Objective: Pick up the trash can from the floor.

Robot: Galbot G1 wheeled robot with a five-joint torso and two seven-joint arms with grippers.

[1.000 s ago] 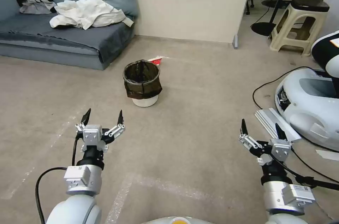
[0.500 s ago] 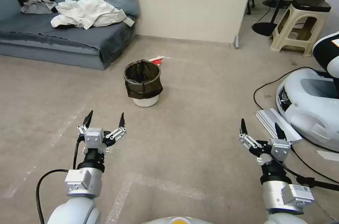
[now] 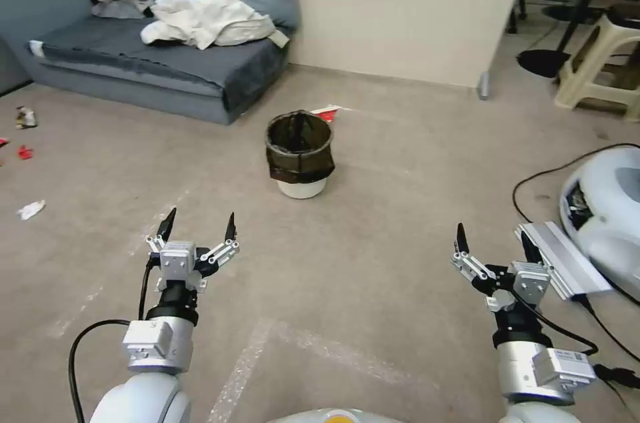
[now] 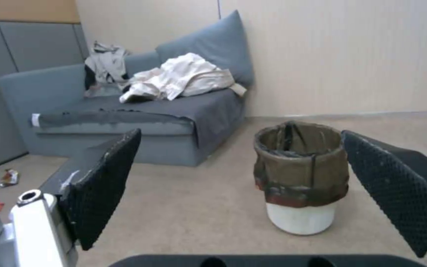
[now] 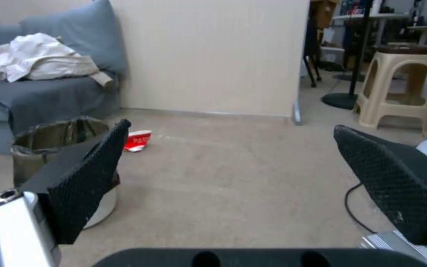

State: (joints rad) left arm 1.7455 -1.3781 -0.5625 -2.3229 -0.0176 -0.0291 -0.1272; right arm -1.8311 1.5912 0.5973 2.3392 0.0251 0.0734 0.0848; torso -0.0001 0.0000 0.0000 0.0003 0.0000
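I see the trash can (image 3: 300,155) standing upright on the floor (image 3: 373,223), ahead of me and a little left of centre, well apart from both grippers. Its dark bag is folded over the rim, with the white base showing below. A red and white scrap (image 3: 326,112) lies on the floor just behind it, and the grey sofa (image 3: 167,69) with a heap of pale cloth (image 3: 210,19) stands farther back to the left.

My left gripper (image 3: 197,226) is held level, well above the floor, fingers spread apart, nothing between them. In the left wrist view the can (image 4: 301,177) sits between the two dark pads (image 4: 106,183), but far beyond them. My right gripper (image 3: 492,244) is also held level, well above the floor, fingers spread and empty; beside it lie a ribbed grey slab (image 3: 561,259) and a white rounded machine base (image 3: 610,209) with a black cable (image 3: 547,173). In the right wrist view the can (image 5: 58,148) shows partly hidden behind one pad (image 5: 82,181). A beige stool (image 3: 600,63) stands at the far right.
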